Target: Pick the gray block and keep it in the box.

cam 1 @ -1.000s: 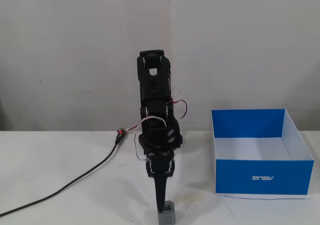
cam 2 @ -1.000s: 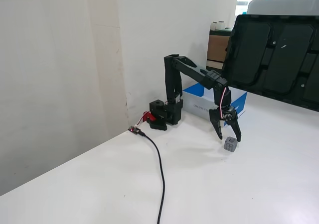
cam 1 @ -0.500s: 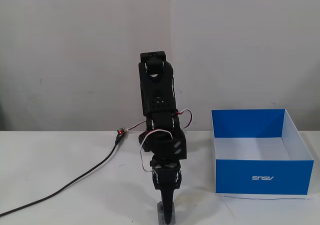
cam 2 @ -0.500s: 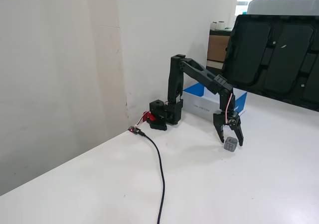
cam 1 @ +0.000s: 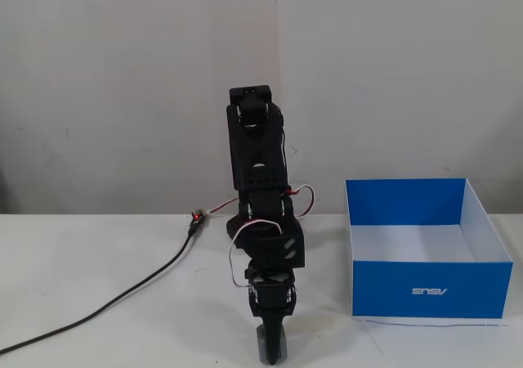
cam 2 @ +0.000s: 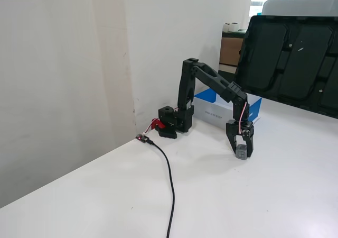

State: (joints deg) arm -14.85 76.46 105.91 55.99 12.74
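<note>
**Jaws set around the gray cube, box off to one side**

The black two-finger gripper point(cam 2: 241, 154) points straight down at the white worktop point(cam 2: 222, 195), and the small gray plastic cube with rounded corners point(cam 2: 241, 150) sits between its two fingers. The jaws appear to be pinching the cube, or at least sitting tight against both its sides. In the front-facing fixed view the cube point(cam 1: 272, 347) shows at the very bottom edge, mostly hidden by the near finger, so contact cannot be confirmed there. The cube looks to be resting on the worktop, not lifted.

The large shallow blue cardboard box with a white inside point(cam 1: 425, 253) stands well apart, to the right in the front-facing view; in the side view it point(cam 2: 211, 107) lies behind the arm, near the base. It looks empty. A black cable point(cam 2: 168, 188) runs across the worktop, clear of the likely path.

Judged from here, the risks are:
- The grip may be low or off-centre on the recessed faces, so the cube could rotate or slip out on the lift.
- If the jaws are not fully closed, raising the arm would leave the cube behind.
- A carry that stays too low could knock the cube against the box's near wall.
</note>
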